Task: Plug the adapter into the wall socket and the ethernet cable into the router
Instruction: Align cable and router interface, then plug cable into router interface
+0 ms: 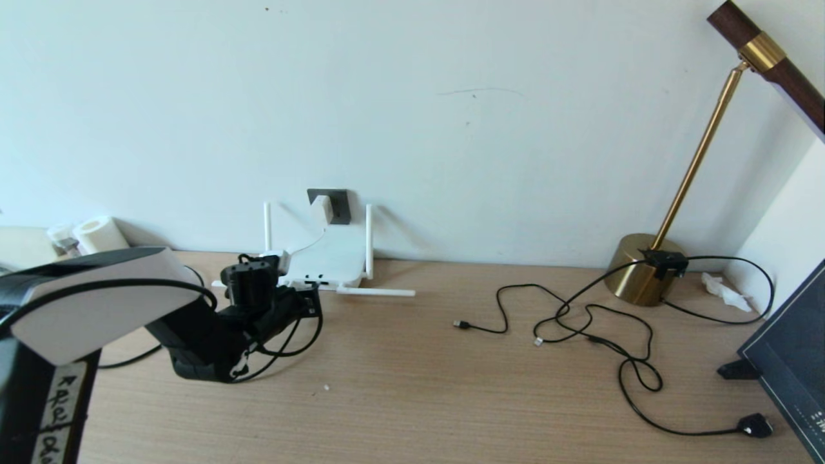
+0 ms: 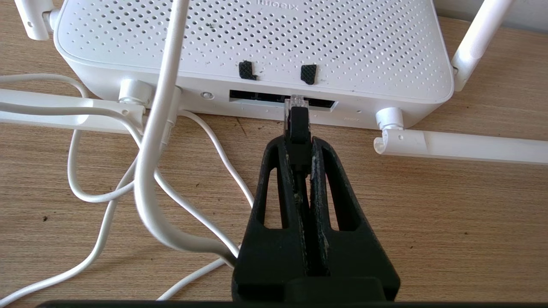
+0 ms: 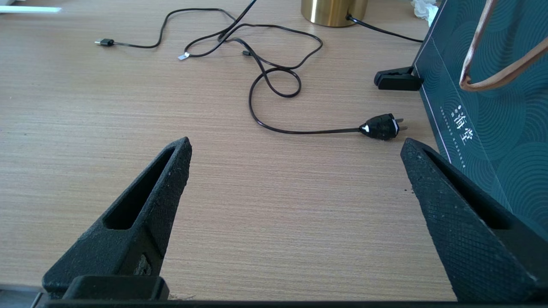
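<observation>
The white router (image 1: 332, 261) lies on the desk against the wall, antennas spread. Above it the dark grey wall socket (image 1: 336, 206) carries the white adapter (image 1: 320, 210), whose thin white cord drops to the router. My left gripper (image 1: 310, 301) sits low at the router's near edge. In the left wrist view this gripper (image 2: 297, 143) is shut on the ethernet cable's black plug (image 2: 296, 122). Its clear tip is at the mouth of the router's (image 2: 257, 38) dark port slot (image 2: 257, 96); how deep it sits I cannot tell. My right gripper (image 3: 295, 145) hangs open over bare desk.
White cords (image 2: 150, 162) loop on the desk beside the left gripper. Thin black cords (image 1: 580, 316) and a black mains plug (image 1: 754, 425) lie at the right, near a brass lamp base (image 1: 638, 274) and a dark teal bag (image 1: 793, 361). Paper rolls (image 1: 97, 235) stand far left.
</observation>
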Robot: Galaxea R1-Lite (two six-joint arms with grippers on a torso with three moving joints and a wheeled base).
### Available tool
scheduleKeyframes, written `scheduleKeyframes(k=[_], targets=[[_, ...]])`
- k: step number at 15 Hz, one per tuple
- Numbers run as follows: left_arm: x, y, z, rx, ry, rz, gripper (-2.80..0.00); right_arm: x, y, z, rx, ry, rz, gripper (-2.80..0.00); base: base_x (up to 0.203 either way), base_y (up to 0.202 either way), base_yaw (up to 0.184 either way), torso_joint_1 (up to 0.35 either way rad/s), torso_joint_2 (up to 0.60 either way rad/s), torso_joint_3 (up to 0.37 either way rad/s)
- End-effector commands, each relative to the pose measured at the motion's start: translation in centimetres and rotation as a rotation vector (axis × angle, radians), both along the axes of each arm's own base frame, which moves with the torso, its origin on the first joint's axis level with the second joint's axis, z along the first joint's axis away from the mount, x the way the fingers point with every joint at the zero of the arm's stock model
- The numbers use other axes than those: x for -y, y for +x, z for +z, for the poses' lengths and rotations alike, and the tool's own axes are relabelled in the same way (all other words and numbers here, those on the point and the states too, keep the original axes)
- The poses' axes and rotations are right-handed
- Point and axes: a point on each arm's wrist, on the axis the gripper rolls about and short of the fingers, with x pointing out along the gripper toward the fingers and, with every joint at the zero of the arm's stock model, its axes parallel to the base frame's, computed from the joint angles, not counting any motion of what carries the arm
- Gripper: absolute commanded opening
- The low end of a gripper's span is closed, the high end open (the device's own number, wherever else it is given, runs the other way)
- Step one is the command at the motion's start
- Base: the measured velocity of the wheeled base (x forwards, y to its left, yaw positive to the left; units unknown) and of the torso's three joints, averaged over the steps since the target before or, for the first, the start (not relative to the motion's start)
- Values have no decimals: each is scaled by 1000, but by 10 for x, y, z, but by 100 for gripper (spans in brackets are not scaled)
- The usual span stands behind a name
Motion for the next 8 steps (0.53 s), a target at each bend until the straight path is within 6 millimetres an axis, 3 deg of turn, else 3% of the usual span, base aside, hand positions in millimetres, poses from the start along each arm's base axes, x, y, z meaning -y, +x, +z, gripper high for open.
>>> scheduleKeyframes(k=[1, 8], targets=[[1, 1, 0, 6, -2, -2, -280, 0, 0, 0, -3, 0, 0, 0, 0, 0, 0, 0, 0, 0], [1, 1, -3, 0, -1, -1, -280, 0, 0, 0, -3, 0, 0, 0, 0, 0, 0, 0, 0, 0]])
